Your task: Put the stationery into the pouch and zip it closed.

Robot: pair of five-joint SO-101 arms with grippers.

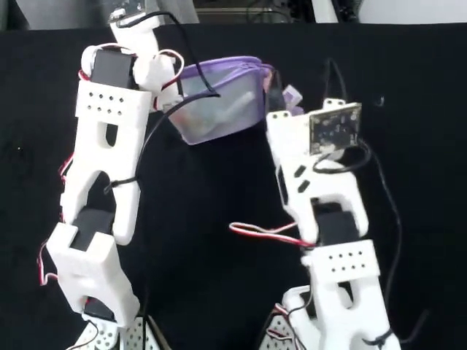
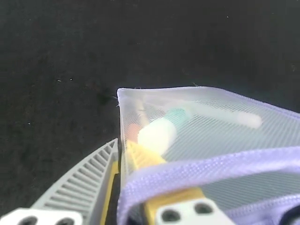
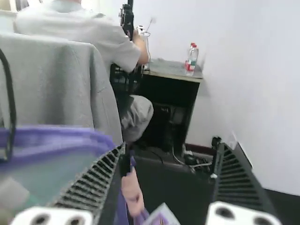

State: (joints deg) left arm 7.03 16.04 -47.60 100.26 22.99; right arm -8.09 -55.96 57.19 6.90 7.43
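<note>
We see the mesh pouch (image 1: 219, 102) over the black table (image 1: 204, 277), between the two arms. Our left gripper (image 2: 122, 146) is clamped on one end of it. Inside lie a white-capped stick (image 2: 157, 133) and a white pen (image 2: 229, 116). Our right gripper (image 3: 171, 147) stands spread wide at the other end, the zip pull (image 3: 132, 190) against one finger.

Pouch (image 2: 211, 136) translucent mesh plastic w/ cloth trim, table (image 2: 70, 56) matt black, fingers (image 2: 79, 187) ribbed plastic

surface: black table (image 1: 423, 87) | room: grey chair back (image 3: 51, 84) | bottle (image 3: 191, 58) on dark desk (image 3: 174, 70) | cables (image 3: 190, 159) on floor | white wall (image 3: 253, 70)
</note>
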